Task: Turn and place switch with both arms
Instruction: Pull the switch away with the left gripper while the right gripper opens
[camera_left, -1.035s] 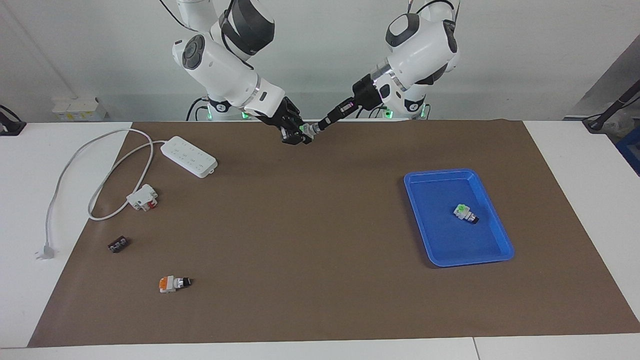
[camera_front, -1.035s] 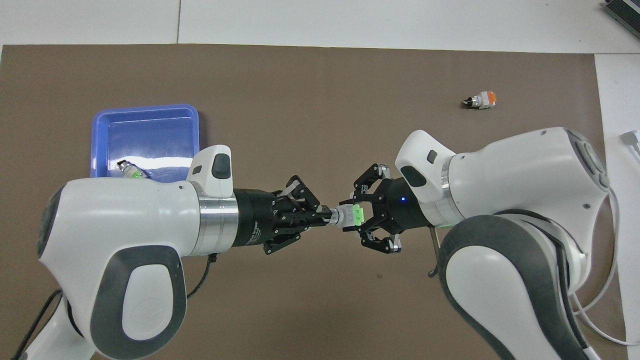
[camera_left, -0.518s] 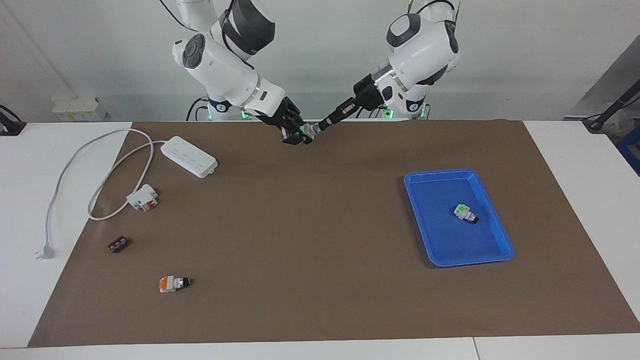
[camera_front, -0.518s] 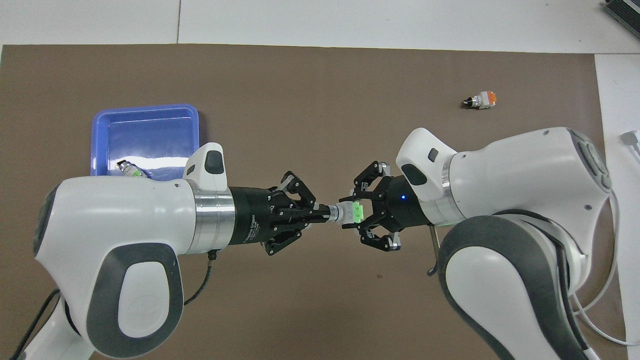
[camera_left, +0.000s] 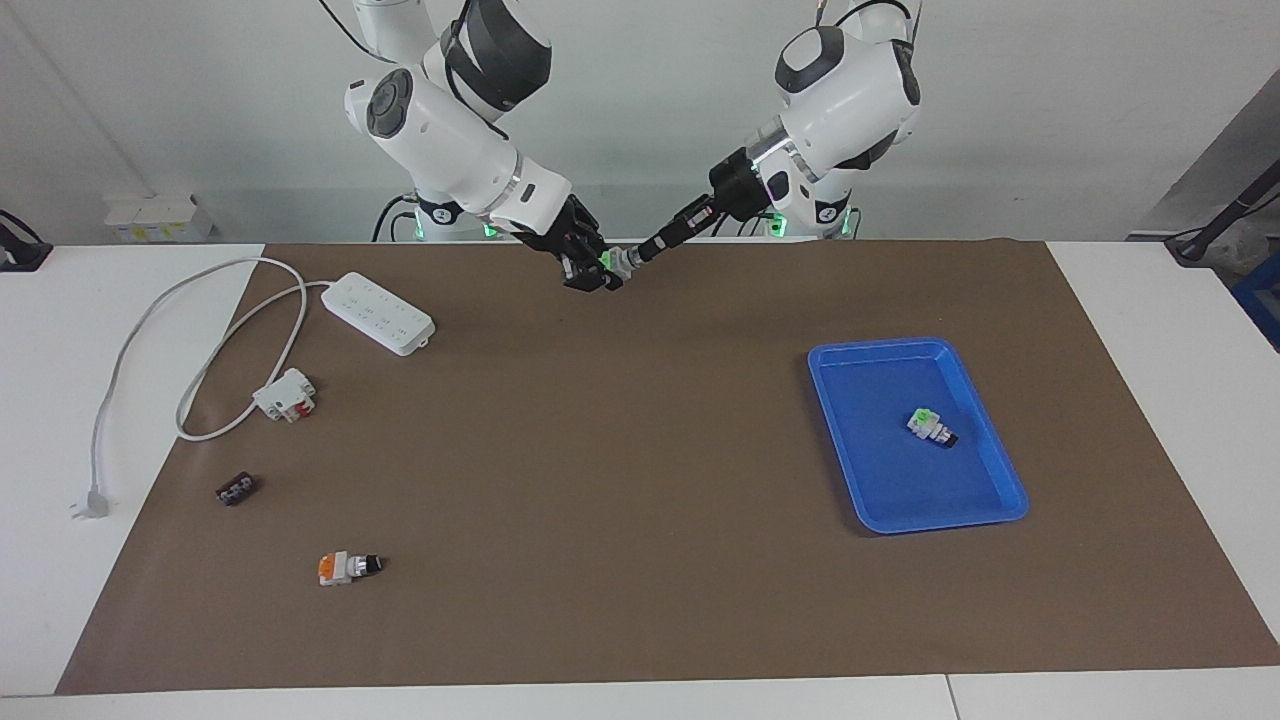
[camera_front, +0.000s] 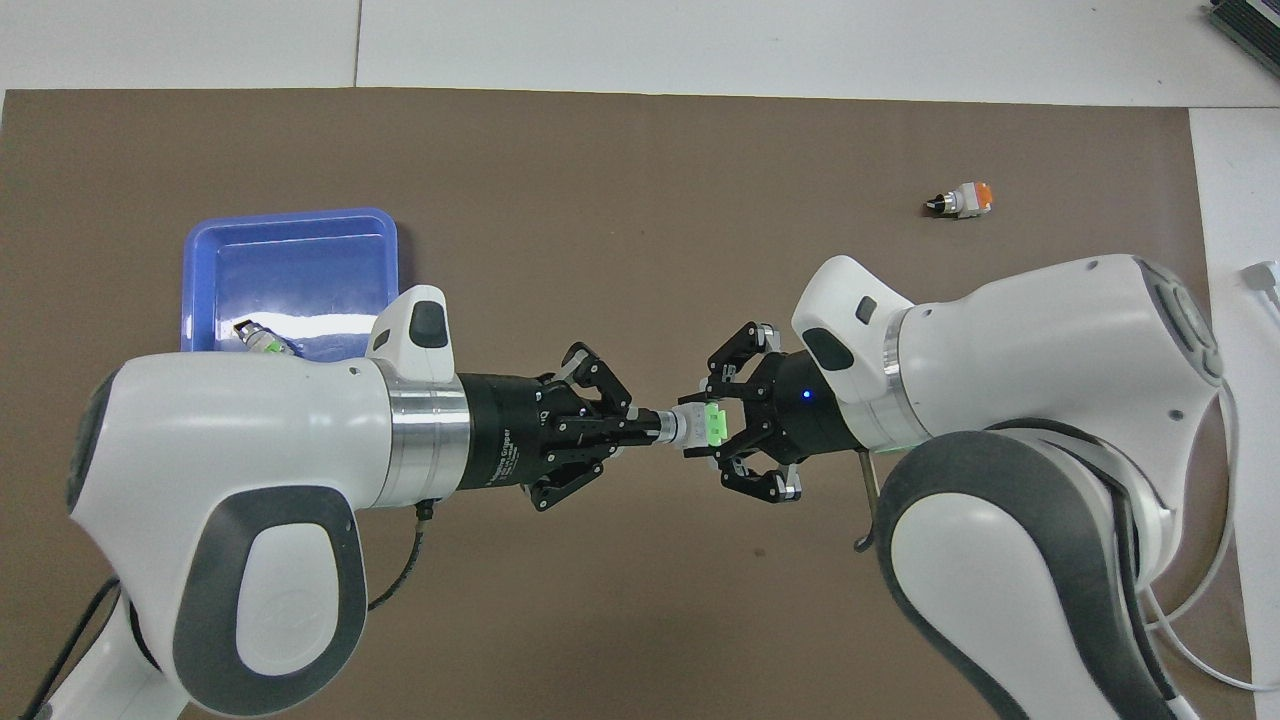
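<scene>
Since a moment ago almost nothing moved: the left pincer (camera_front: 640, 432) grips the knob of the switch (camera_front: 697, 427), the right pincer (camera_front: 733, 432) is opening around its green block, so the left pincer alone holds the switch.

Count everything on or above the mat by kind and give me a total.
Selector switches: 3, one held, one in tray, one on mat
Blue tray: 1
Power strip: 1
White-and-red block: 1
Black terminal strip: 1
Total: 7

Over the last second the left hand (camera_front: 640, 432), the held switch (camera_front: 700, 427) and the right hand (camera_front: 722, 429) stay almost still.
</scene>
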